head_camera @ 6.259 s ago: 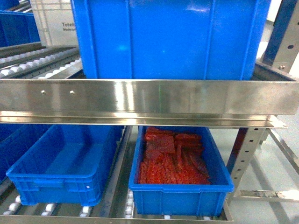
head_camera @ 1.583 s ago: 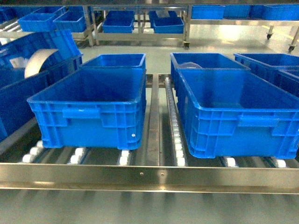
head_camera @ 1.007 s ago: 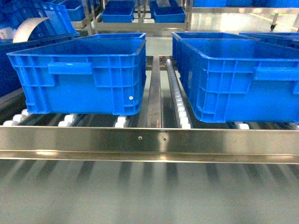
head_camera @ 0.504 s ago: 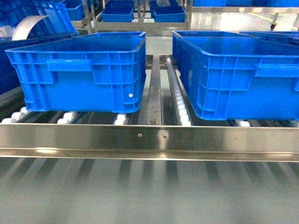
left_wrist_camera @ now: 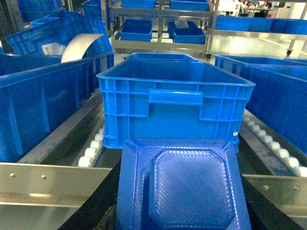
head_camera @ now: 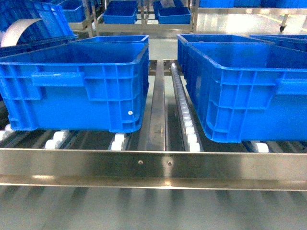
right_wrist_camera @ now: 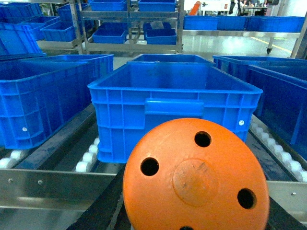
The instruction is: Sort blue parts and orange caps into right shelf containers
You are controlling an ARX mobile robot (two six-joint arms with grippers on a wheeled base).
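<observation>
Left crate: a big blue crate stands on the left lane of the shelf, its bar handle facing the camera; the left wrist view shows the same crate straight ahead, open at the top, the inside looks bare as far as can be seen.
Right crate: a second blue crate stands on the right lane, well apart from the left one; the right wrist view faces it from the front.
Blue part: a flat blue part with a raised eight-sided middle fills the bottom of the left wrist view, in front of the left crate and above the rail.
Orange cap: a round orange cap with several holes fills the bottom of the right wrist view, in front of the right crate.
Left gripper: not visible; only dark shapes beside the blue part; I cannot tell how it holds.
Right gripper: also hidden behind the cap; its state cannot be told.
Surface: white rollers run in rows under and between the crates; a shiny steel rail with two small screws closes the front edge.
Room: more blue crates behind on metal racks, on a pale glossy floor; a curved white sheet lies in a crate at far left.
</observation>
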